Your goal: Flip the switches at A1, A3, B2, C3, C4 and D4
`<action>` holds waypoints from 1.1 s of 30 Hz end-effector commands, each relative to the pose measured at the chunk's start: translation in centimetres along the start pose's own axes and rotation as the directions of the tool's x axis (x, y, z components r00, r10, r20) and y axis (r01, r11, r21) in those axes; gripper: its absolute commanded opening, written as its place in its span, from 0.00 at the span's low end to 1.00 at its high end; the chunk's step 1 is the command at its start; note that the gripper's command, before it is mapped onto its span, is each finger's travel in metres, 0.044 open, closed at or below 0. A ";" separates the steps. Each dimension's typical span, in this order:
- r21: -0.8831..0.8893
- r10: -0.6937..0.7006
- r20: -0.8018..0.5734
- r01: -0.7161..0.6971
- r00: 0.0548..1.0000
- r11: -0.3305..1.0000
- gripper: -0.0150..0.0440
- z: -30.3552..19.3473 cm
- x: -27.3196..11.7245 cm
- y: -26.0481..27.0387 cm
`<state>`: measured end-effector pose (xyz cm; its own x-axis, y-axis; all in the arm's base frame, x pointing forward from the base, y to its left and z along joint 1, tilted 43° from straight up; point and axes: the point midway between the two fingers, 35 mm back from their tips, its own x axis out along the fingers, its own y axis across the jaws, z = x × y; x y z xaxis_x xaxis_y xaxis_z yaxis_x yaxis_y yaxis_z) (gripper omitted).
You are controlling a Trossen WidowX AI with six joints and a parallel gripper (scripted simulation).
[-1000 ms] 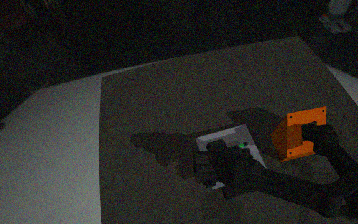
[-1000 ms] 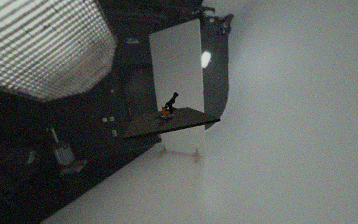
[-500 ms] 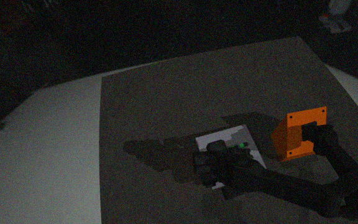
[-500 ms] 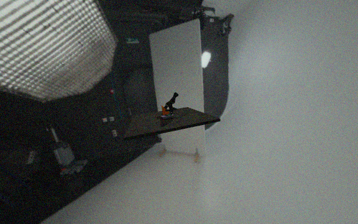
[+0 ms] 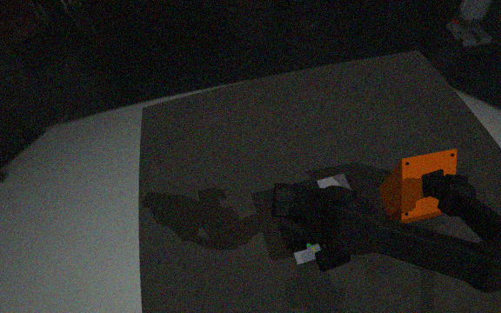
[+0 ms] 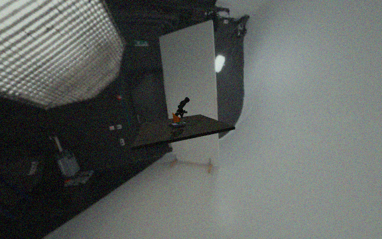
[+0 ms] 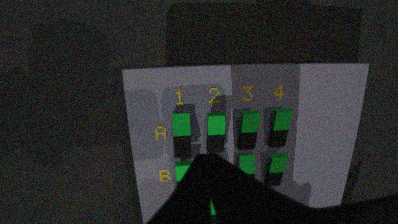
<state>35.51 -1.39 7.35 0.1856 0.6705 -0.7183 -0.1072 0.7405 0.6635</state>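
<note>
The light grey switch panel (image 5: 333, 181) (image 7: 330, 135) lies on the table, mostly hidden by the arm in the top view. In the wrist view, row A shows switches A1 (image 7: 181, 125), A2 (image 7: 216, 125), A3 (image 7: 250, 122) and A4 (image 7: 282, 120), each with a green far part and a dark near part. Their raised ends are hard to tell. B1 (image 7: 183, 170), B3 (image 7: 246, 163) and B4 (image 7: 278, 163) show partly. My gripper (image 7: 210, 158) is shut and empty, its dark tips below A2 in the view. It hides B2 and most of rows C and D; contact cannot be told.
An orange bracket (image 5: 430, 166) (image 6: 176, 118) stands beside the arm's base on the dark table (image 5: 233, 130) (image 6: 204, 124). The arm (image 5: 407, 243) (image 6: 182, 105) reaches over the panel and casts shadows across the table and panel. The scene is dim and grainy.
</note>
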 end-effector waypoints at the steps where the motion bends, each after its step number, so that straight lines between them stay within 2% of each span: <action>1: 0.018 0.002 -0.011 -0.002 1.000 1.000 0.25 -0.4 0.1 -3.9; 5: 0.018 0.002 -0.013 -0.002 1.000 1.000 0.25 -0.4 0.4 -4.2; 9: 0.018 0.004 -0.036 -0.003 0.999 1.000 0.25 -0.4 3.6 -4.1; 33: 0.018 0.005 -0.036 -0.004 0.999 1.000 0.25 -0.4 6.0 -4.1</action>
<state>36.74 -0.54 0.39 0.1520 0.6725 -0.7243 -0.0964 0.7394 0.6663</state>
